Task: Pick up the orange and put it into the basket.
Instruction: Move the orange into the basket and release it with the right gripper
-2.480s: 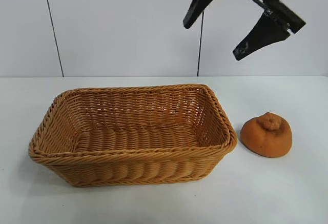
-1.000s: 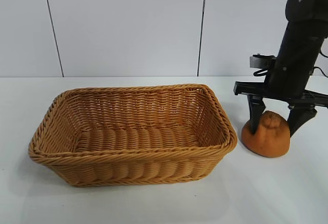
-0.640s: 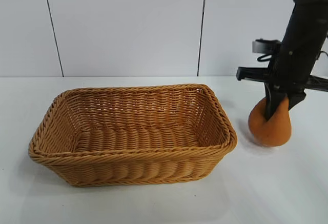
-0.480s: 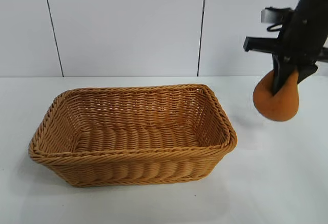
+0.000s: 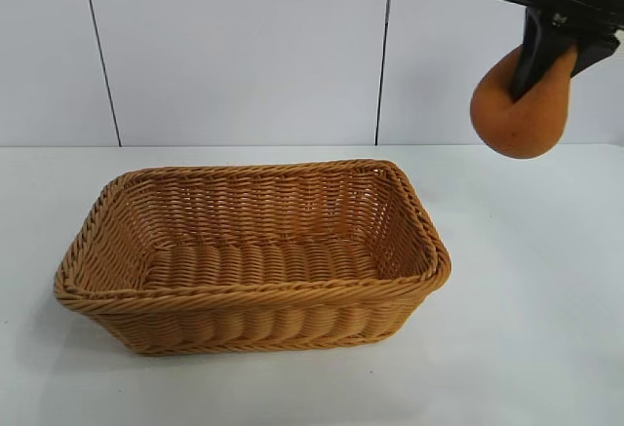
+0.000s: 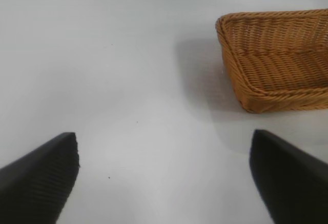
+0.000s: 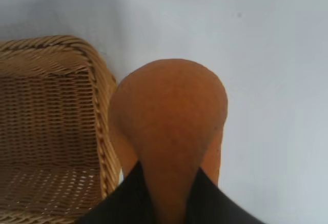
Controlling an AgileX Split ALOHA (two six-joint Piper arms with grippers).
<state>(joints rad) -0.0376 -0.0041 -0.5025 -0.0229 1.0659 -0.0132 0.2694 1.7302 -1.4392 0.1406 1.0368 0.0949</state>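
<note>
The orange (image 5: 517, 104) hangs in the air at the upper right, stretched downward, pinched at its top by my right gripper (image 5: 544, 58), which is shut on it. It hangs high above the table, to the right of the basket (image 5: 252, 294). In the right wrist view the orange (image 7: 171, 121) fills the middle between my black fingers (image 7: 128, 198), with the basket's corner (image 7: 100, 80) beside it. My left gripper (image 6: 164, 180) is open and empty over bare table, with the basket's end (image 6: 241, 85) farther off.
The white table (image 5: 526, 348) lies under everything. A white panelled wall (image 5: 244, 46) stands behind it. The basket is empty inside.
My right gripper closed on the orange on the table and has lifted it straight up, well above the basket's rim height. The basket has not moved.
</note>
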